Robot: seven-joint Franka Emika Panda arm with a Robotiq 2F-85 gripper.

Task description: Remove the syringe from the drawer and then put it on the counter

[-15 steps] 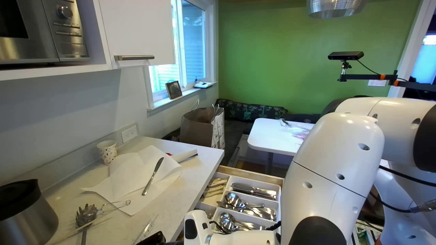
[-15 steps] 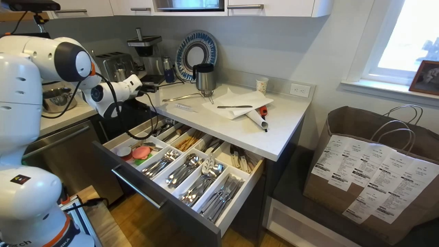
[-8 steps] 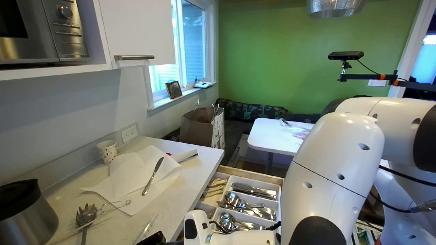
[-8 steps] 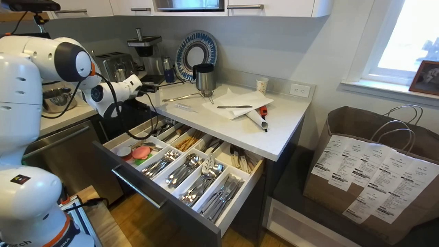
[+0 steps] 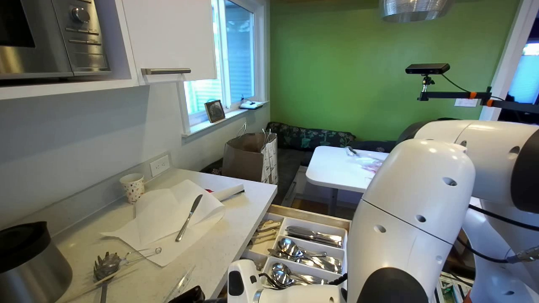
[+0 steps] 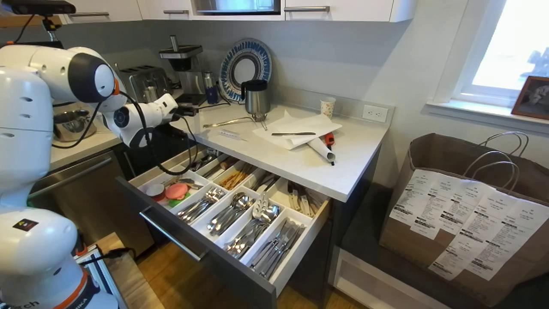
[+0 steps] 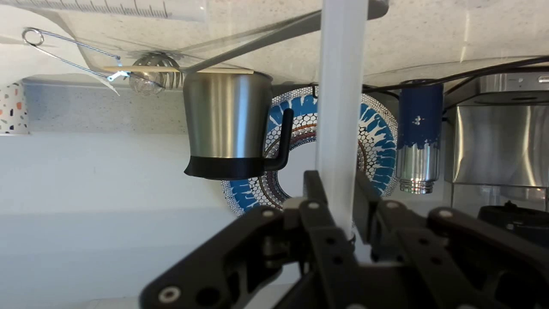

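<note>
Syringe (image 6: 230, 135) on the speckled counter (image 6: 360, 133), translucent tube (image 7: 343, 86) in the gripper (image 7: 337, 184)

Farthest left in an exterior view we have the arm (image 6: 25, 103), its shells glossy and white with dark round caps, and behind it a rounded steel bowl (image 6: 70, 128) and a boxy metal toaster (image 6: 143, 79). Lower down the drawer (image 6: 240, 281) stands pulled out, with a flat dark front, a straight metal handle (image 6: 172, 234) and pale sides; its white tray (image 6: 300, 218) is split into oblong compartments of shiny cutlery (image 6: 229, 216).

For the gripper we go by the upside-down wrist view: its two black fingers (image 7: 315, 189) sit close against both sides of the milky, smooth-walled tube, parted only as far as the tube between them, so we take it as held. Whether this tube is a syringe too, we cannot tell.

Next we find a bottle (image 6: 210, 90), blue below and steel above; then the syringe, clear plastic with fine printed graduations, lying near the counter's front edge, behind the drawer. Farther back a round plate (image 6: 264, 56) stands on edge, its rim streaked blue, with a brushed-steel jug (image 6: 257, 103) in front. Further right a thin metal knife (image 6: 293, 133) lies across a creased white sheet (image 6: 296, 124), beside a paper roll (image 6: 321, 149) and a speckled cup (image 6: 327, 106). On the far right we see a brown paper bag (image 6: 409, 244), printed slips (image 6: 480, 223) on its side.
</note>
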